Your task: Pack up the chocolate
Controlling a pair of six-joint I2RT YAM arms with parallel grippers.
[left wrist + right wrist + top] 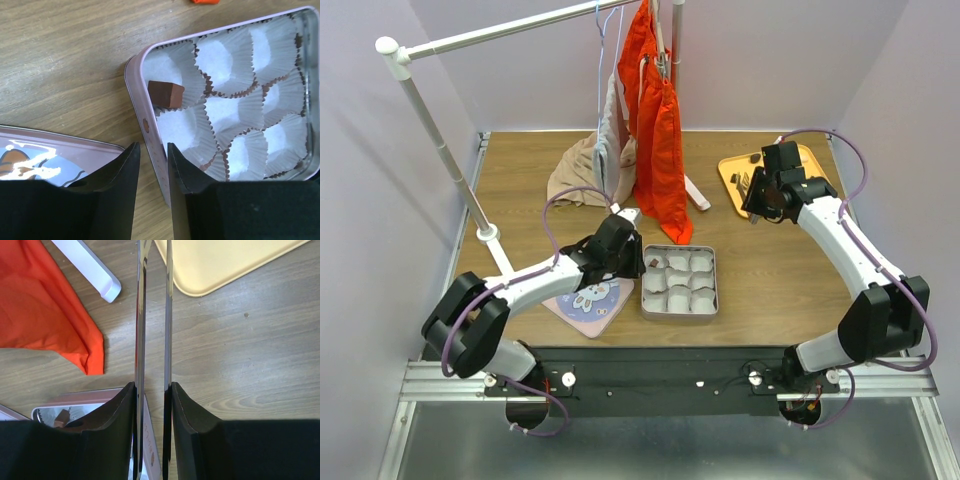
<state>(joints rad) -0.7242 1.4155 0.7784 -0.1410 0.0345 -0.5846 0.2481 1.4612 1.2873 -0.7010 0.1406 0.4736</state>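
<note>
Closest to the lens, black fingers [115,195] of the left gripper [152,150]: a slim gap between them, nothing in it, poised above the left wall of the open pink tin [136,95]; contact with the rim not clear. Just beyond, one brown chocolate [166,94] in the tin's far-left paper cup [170,62], leaning on the frill; other cups white inside. Cartoon-printed lid [45,150] at near left, partly hidden by the fingers. Right gripper [153,340] carrying two long metal blades [141,300], parallel, a thin strip of wood grain showing between; tips cut off by the frame's top edge, so no telling whether open or pinching something. Only from overhead: that gripper at the near edge of the yellow tray [728,172] at far right, loose chocolates [752,158] on it as dark specks too small to count; orange garment [660,150] hanging from a white rack [440,150] at far centre, beige cloth [580,170] heaped beside it. Only from the right wrist: tray corner, white rack foot [90,267], garment hem, and, low left, a tin corner with the same brown piece, mostly cut off by a finger.
</note>
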